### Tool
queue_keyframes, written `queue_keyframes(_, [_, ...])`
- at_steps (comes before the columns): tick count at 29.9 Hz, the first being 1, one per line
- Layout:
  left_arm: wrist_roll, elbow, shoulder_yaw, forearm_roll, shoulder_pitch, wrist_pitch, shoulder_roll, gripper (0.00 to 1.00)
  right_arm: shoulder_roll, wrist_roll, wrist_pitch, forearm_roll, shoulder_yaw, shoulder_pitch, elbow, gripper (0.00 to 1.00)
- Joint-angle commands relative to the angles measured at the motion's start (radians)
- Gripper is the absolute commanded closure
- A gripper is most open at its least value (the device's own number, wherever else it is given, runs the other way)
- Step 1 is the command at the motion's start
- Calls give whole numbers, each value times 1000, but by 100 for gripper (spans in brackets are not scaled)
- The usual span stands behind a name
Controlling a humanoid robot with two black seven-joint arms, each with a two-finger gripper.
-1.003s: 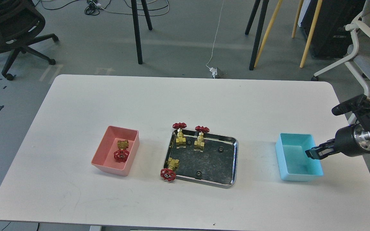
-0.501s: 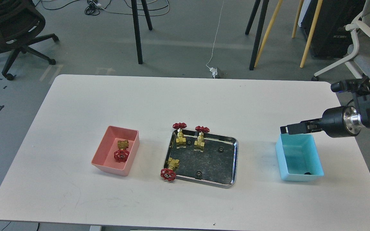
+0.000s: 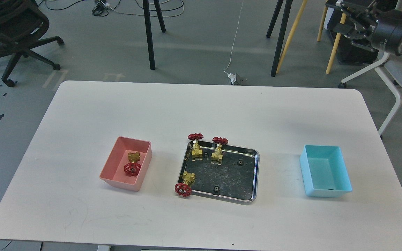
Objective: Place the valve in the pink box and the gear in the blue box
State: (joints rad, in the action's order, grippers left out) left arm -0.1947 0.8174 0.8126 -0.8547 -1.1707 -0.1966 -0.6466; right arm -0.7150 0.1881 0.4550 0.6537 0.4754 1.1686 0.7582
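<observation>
The pink box (image 3: 114, 164) stands left of centre with one valve (image 3: 132, 164) lying in it. Two valves (image 3: 195, 144) (image 3: 218, 148) lie at the back of the steel tray (image 3: 256, 174). A third valve (image 3: 184, 183) lies over the tray's front left rim. Three black gears (image 3: 239, 161) (image 3: 216, 189) (image 3: 206, 153) lie in the tray. The blue box (image 3: 325, 169) stands on the right, with a dark speck, perhaps a gear (image 3: 330, 188), against its near wall. My right gripper (image 3: 347, 15) is high at the top right, far from the table, dark and indistinct. My left gripper is out of view.
The white table (image 3: 201, 111) ends just right of the blue box. Behind it on the floor are chair legs (image 3: 148, 35), stool legs (image 3: 284, 35), a black office chair (image 3: 9, 31) and a white chair (image 3: 389, 69).
My right gripper rose out of the blue box and swung up and back to the top right corner. A dark speck now lies at the blue box's near wall.
</observation>
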Motion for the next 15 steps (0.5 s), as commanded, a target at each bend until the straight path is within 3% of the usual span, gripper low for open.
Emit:
queue_keyframes(1, [29,-67,-3,3,-50,0,60,1,38,-47,-105,-143,-1,40,-98,10])
queue_keyframes(6, [32,-158,-3,9,-90,-1,129,1,196,-105,-229,-183,-3,103,-284,12])
queue_keyframes(12, [32,-245,-3,9,-130,0,188,2,359,-108,-265,-184,-3,163,-510,14])
queue_keyframes(15, [32,-245,-3,9,-121,-1,186,2,393,-104,-295,-184,-1,163,-508,4])
